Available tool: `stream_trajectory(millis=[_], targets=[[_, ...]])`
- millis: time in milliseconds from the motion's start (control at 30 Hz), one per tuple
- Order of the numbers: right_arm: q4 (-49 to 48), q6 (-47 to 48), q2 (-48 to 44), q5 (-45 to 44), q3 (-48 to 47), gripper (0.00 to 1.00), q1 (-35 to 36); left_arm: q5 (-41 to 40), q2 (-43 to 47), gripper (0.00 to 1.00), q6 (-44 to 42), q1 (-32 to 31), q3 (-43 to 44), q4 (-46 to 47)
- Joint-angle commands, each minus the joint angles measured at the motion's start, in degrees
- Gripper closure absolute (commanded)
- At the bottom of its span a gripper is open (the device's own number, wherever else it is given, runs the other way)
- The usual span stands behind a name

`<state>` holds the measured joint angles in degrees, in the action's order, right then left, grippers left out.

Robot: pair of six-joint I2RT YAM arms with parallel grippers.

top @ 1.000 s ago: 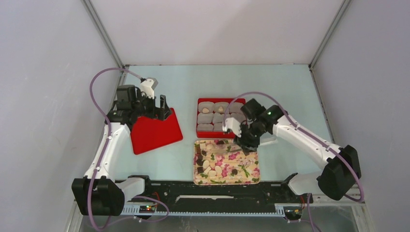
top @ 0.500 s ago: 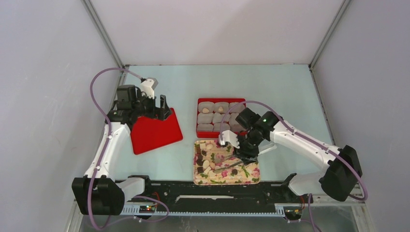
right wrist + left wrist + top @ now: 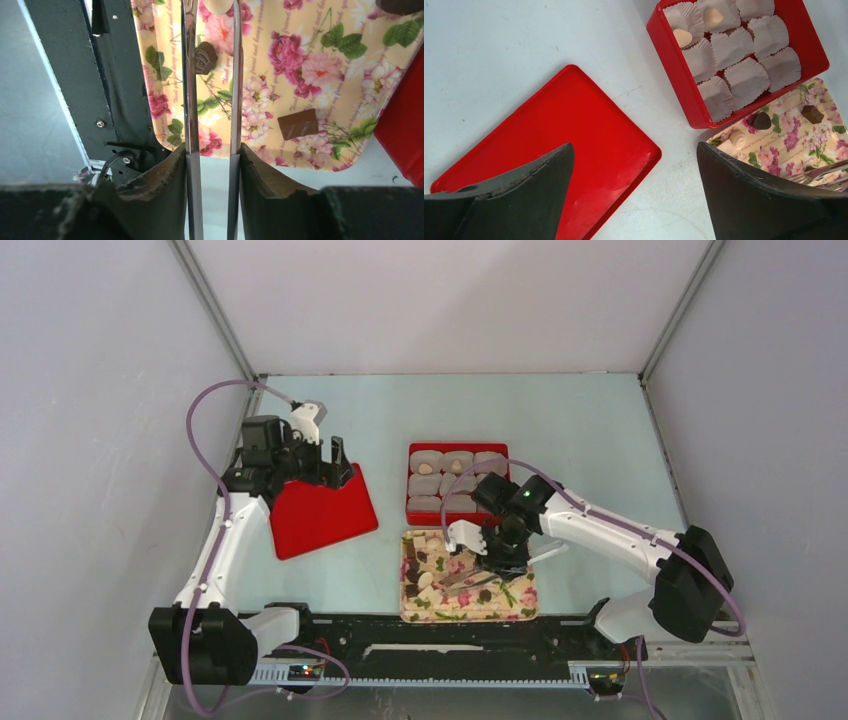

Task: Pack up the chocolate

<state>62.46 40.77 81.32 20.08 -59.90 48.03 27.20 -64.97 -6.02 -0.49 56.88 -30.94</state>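
Chocolate pieces, cream and dark brown, lie scattered on a floral tray. My right gripper is shut on metal tongs, whose arms reach out over the tray. A cream piece sits between the tongs' tips at the frame's top edge, with a dark piece beside the left arm and a brown square to the right. The red box holds paper cups, two of them with a cream chocolate. My left gripper hangs open over the red lid.
The red box stands just behind the floral tray, and the lid lies to its left. A black rail with cables runs along the tray's near side. White walls close in the table on three sides.
My right arm has moved toward the near edge, bringing the tongs low over the tray's middle. The left arm has not moved.
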Motion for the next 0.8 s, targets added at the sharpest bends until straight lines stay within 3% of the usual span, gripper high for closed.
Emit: stream_trajectory(millis=[0,233,533,767], targets=[[0.4,1.1,-3.2,-4.3,-0.5,0.64,0.3,0.6,0.0,0.03,-0.3,0.1,-1.0,2.1],[2.1,1.5,-7.2,-5.0,-4.3,0.69,-3.4,0.8,0.0,0.03,-0.4,0.1,-1.1,2.1],[-2.0,1.6,-7.8,7.5,-10.0,0.72,-22.4,1.2,0.4,0.03,-0.5,0.1,-1.2,2.0],[-9.4,-3.9,-6.6,9.9,-12.4,0.72,-32.0,1.3,0.3,0.03,-0.5,0.1,-1.4,2.0]])
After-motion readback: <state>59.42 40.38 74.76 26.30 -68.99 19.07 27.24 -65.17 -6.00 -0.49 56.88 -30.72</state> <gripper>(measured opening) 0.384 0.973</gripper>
